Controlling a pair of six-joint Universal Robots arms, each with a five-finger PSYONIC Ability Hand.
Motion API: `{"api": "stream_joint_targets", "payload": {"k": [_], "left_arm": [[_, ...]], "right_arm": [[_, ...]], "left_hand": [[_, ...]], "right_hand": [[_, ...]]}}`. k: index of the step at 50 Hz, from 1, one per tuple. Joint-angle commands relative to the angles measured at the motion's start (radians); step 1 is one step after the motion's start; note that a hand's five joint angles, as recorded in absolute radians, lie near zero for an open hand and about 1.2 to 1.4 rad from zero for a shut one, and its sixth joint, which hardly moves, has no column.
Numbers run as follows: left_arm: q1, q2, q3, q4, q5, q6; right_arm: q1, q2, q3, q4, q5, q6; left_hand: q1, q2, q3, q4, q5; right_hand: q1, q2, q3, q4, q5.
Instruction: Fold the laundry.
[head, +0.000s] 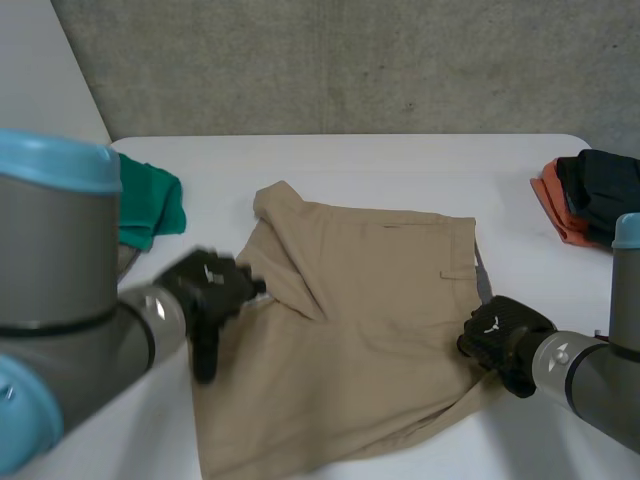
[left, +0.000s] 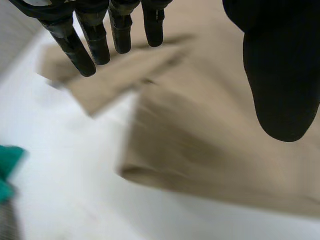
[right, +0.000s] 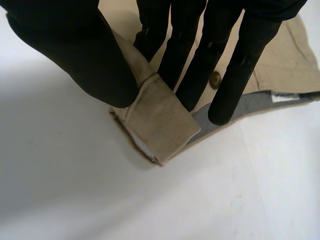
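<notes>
Grasping for a fold looks to be the step in hand. A green cloth (head: 150, 205) lies bunched at the far left of the white table (head: 400, 165). Next to it, the left hand (head: 210, 290) hangs over the left edge of the tan shorts (head: 370, 310), its fingers (left: 102, 42) straight, spread from the thumb and holding nothing. The shorts lie across the table's middle, one flap turned over near that hand. At their right edge the right hand (head: 500, 335) pinches the waistband corner (right: 160, 120) between thumb and fingers, near a button (right: 215, 79). Orange and black clothes (head: 590, 200) sit at the far right. Next, I judge, the left hand needs its own grip so both can carry the cloth over evenly.
</notes>
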Motion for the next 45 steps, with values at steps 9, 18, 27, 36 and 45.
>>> {"api": "stream_joint_targets", "payload": {"k": [9,18,27,36,45], "left_arm": [[0.124,-0.453,0.428,0.189,0.164,0.009],[0.124,-0.628,0.625,0.185,0.173,0.043],[0.121,-0.699,0.703,0.169,0.144,0.09],[0.115,-0.638,0.648,0.151,-0.011,0.098],[0.089,-0.635,0.609,0.137,-0.217,0.165]], "right_arm": [[0.057,0.008,0.057,-0.146,0.02,0.085],[0.057,0.008,0.083,-0.176,0.02,0.086],[0.043,0.003,0.092,-0.188,0.02,0.085],[0.056,-0.009,0.105,-0.188,0.02,0.083],[0.086,-0.015,0.103,-0.188,0.023,0.083]], "left_hand": [[0.299,0.281,0.277,0.287,0.264],[0.513,0.495,0.491,0.501,0.478],[0.994,0.976,0.971,0.982,0.959],[1.206,1.188,1.184,1.194,1.171],[1.206,1.188,1.184,1.194,1.171]], "right_hand": [[0.262,0.217,0.195,0.196,0.2],[0.262,0.217,0.195,0.196,0.2],[0.262,0.217,0.195,0.196,0.2],[0.262,0.217,0.195,0.196,0.2],[0.262,0.217,0.195,0.196,0.2]]}}
